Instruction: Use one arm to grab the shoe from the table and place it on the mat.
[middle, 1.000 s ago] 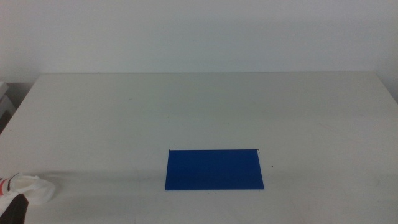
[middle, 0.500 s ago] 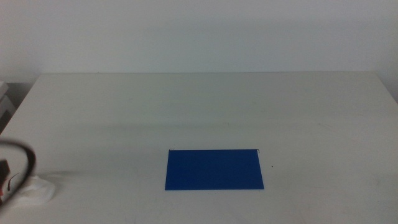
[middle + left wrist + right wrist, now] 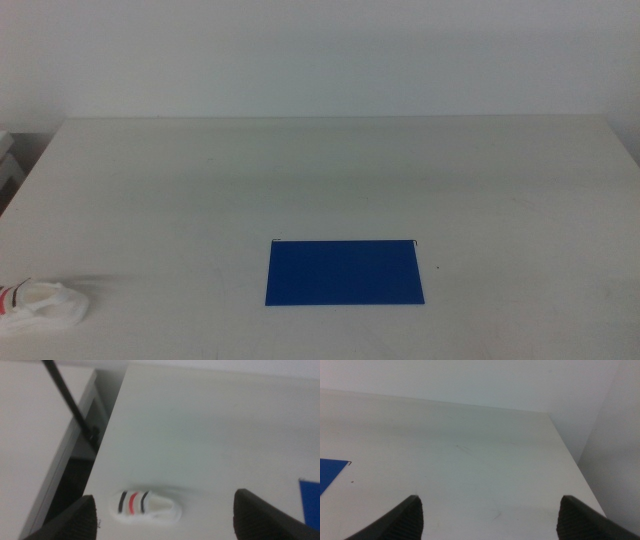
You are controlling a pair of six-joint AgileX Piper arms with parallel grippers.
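Observation:
The shoe (image 3: 40, 305), white with black and red straps, lies on the table (image 3: 330, 170) at the near left edge. The deep-blue mat (image 3: 345, 271) lies flat near the front middle, well to the right of the shoe. Neither arm shows in the middle view. In the left wrist view my left gripper (image 3: 165, 497) is open and empty, raised above the table, with the shoe (image 3: 146, 506) seen between its jaws and a corner of the mat (image 3: 311, 505) at the side. My right gripper (image 3: 490, 499) is open and empty over bare table, with a mat corner (image 3: 330, 472) in view.
The table's left edge (image 3: 107, 450) drops to a dark gap right beside the shoe, with a black cable (image 3: 70, 400) hanging there. The right wrist view shows the table's far right edge (image 3: 570, 455). A white object (image 3: 8, 160) sits off the table's left side.
The dark left arm that showed at the bottom left edge over the shoe has gone out of the middle view. The shoe and mat have not moved.

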